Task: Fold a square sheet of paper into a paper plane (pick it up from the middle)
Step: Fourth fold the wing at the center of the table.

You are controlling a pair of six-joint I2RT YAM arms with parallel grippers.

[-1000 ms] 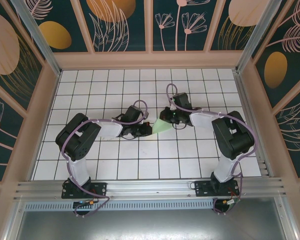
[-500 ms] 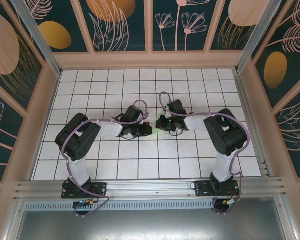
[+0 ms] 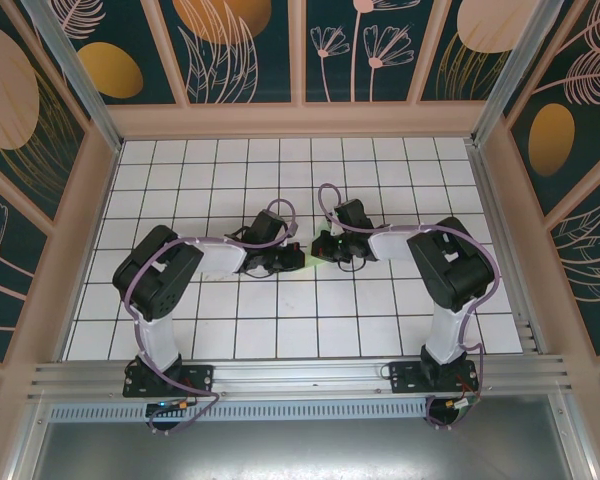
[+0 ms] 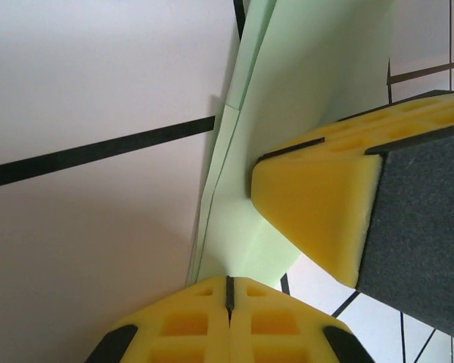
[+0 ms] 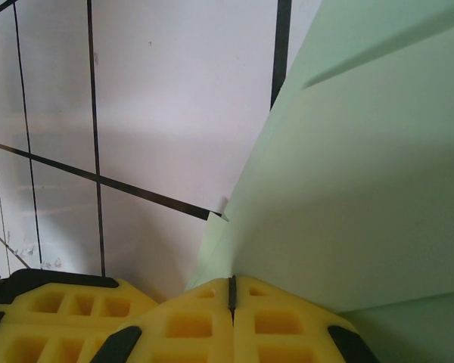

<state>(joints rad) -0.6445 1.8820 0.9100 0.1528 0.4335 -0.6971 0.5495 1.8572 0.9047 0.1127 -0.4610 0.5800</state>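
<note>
Near the middle of the white grid-tiled table [image 3: 180,180], the left gripper [image 4: 228,291] and right gripper [image 5: 231,291] meet tip to tip, each clamped on the thin, pale mint-green, partly folded square sheet of paper [image 4: 318,76], apparently to set a crease.

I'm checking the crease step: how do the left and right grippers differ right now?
The left gripper, with yellow foam fingers, reaches in from the left and points right; the right gripper reaches from the right and points left. In the top view the right gripper sits slightly farther from the arm bases than the left gripper. Both are shut, tips at the folded pale mint-green paper; whether either pinches it is unclear.
</note>
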